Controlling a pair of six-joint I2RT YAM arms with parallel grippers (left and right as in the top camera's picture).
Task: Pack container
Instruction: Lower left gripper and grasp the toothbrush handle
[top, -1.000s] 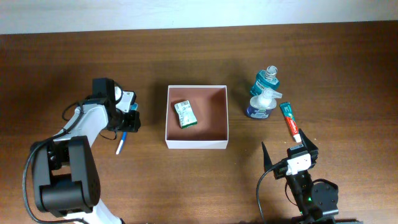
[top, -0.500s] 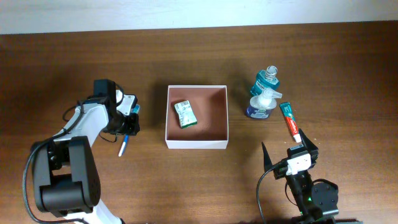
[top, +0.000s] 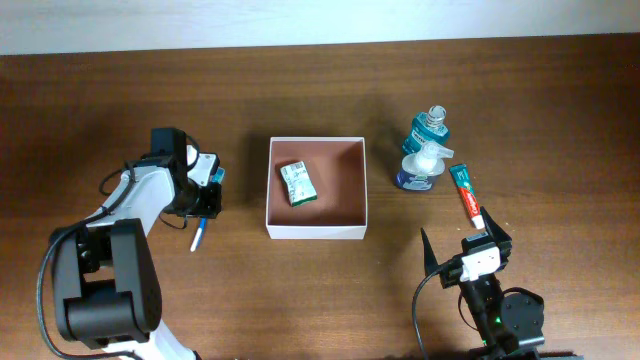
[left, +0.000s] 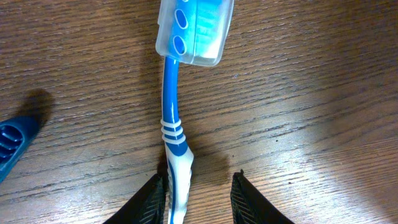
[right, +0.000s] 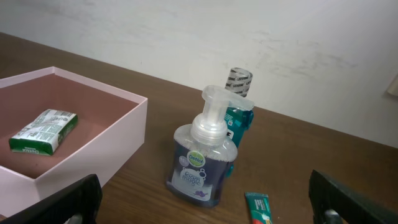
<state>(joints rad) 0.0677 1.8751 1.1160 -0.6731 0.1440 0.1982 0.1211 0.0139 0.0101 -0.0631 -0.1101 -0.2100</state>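
The container (top: 317, 230) is a square white-walled box with a reddish-brown floor, and a green packet (top: 298, 184) lies in it. Left of it a blue and white toothbrush (top: 197, 236) lies on the table. My left gripper (top: 206, 204) straddles its handle. In the left wrist view the toothbrush (left: 171, 106) runs up from between the jaws of the left gripper (left: 198, 177). The left finger touches the handle, while the right finger stands apart from it. My right gripper (top: 461, 236) is wide open near the front edge and holds nothing.
A clear pump soap bottle (top: 418, 168) and a teal bottle (top: 430, 128) stand right of the container. A toothpaste tube (top: 465, 195) lies beside them. The right wrist view shows the container (right: 93, 165), the soap bottle (right: 202, 158) and the tube (right: 260, 208).
My left gripper's jaws have narrowed around the toothbrush handle, and the gripper has shifted slightly toward the front edge. The right arm has not moved.
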